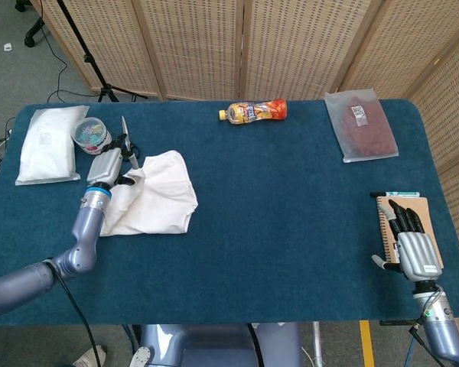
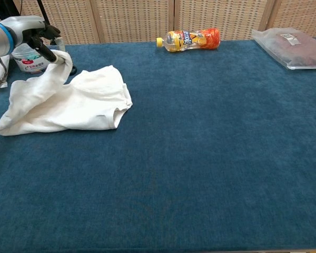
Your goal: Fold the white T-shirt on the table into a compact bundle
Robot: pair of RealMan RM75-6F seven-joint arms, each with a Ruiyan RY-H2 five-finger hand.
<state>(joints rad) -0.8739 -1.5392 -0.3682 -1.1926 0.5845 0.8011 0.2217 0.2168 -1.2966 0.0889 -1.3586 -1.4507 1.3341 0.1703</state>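
The white T-shirt [image 1: 157, 195] [image 2: 79, 103] lies on the left part of the blue table, partly folded over itself. My left hand [image 1: 111, 166] [image 2: 34, 31] holds the shirt's left end lifted off the table, and the cloth hangs down from it over the rest of the shirt. My right hand [image 1: 410, 243] hovers at the table's right edge, partly over a notebook [image 1: 428, 222], fingers stretched out and holding nothing. The chest view does not show the right hand.
Behind the shirt lie black scissors [image 1: 125, 122], a round clear tub [image 1: 90, 135] [image 2: 27, 57] and a white packet [image 1: 46, 144]. An orange drink bottle [image 1: 252, 112] [image 2: 192, 39] lies at the back middle. A clear bag with dark contents [image 1: 361, 125] [image 2: 292, 47] sits back right.
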